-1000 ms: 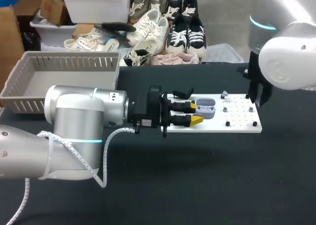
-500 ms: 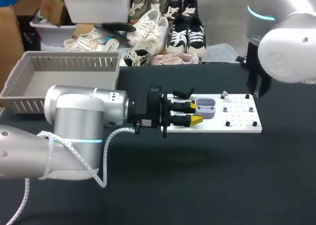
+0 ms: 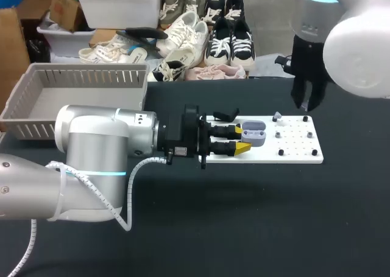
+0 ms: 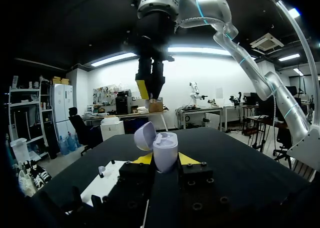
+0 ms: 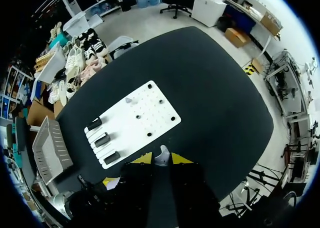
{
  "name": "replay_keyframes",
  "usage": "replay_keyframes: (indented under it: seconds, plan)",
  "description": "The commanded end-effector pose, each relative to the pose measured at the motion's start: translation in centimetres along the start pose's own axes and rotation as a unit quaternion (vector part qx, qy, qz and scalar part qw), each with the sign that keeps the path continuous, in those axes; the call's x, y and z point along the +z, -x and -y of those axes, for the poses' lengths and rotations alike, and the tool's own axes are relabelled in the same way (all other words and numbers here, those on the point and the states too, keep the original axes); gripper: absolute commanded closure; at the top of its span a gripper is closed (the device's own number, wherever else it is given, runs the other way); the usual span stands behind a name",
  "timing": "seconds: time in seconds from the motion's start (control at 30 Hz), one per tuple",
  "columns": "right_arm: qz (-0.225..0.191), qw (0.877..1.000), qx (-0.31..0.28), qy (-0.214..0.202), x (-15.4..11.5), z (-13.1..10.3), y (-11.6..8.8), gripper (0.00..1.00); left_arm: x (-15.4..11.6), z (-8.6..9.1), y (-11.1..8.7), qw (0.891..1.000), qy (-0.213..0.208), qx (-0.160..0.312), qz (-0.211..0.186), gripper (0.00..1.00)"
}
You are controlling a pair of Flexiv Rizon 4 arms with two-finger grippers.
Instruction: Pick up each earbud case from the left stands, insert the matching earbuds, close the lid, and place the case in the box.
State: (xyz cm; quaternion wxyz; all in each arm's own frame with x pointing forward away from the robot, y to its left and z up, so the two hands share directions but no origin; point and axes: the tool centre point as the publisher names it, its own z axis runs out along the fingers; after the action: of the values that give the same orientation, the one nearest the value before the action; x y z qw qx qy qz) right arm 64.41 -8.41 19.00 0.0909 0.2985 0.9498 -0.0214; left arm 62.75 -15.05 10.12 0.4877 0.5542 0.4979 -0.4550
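Note:
My left gripper (image 3: 244, 139) is shut on an open lavender earbud case (image 3: 254, 134), held level over the white board (image 3: 298, 156). In the left wrist view the case (image 4: 165, 152) stands between the yellow tips with its lid (image 4: 145, 136) swung back. My right gripper (image 3: 303, 103) hangs high over the board's far right end. Seen from the right wrist, a small pale earbud (image 5: 161, 155) is pinched between the fingertips of my right gripper (image 5: 161, 159). Another earbud (image 3: 277, 115) rests on the board.
A grey slatted basket (image 3: 36, 114) sits at the table's back left. The board (image 5: 145, 115) carries black pegs and three dark stands (image 5: 102, 139) at its left end. Shoes lie past the far table edge.
My right arm has risen and drawn back from the board's right end, swinging slightly left. The left arm and the case have stayed put.

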Motion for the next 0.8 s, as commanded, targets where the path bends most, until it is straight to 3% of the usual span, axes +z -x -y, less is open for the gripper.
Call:
replay_keyframes:
  seconds: [0.03, 0.47, 0.8]
  plan:
    - [0.005, 1.000, -0.025, -0.007, -1.1, -0.4, -2.1, 1.00, 0.0, 0.0, -0.1, 1.000, 0.000, 0.000, 0.001, 1.00]
    - [-0.030, 0.996, -0.081, -0.005, -0.1, -3.2, -5.5, 1.00, 0.0, 0.0, -0.1, 1.000, 0.000, 0.000, 0.001, 1.00]
    - [-0.039, 0.996, -0.077, 0.001, -0.2, -3.8, -7.0, 1.00, 0.0, 0.0, -0.1, 1.000, 0.000, 0.000, 0.001, 1.00]
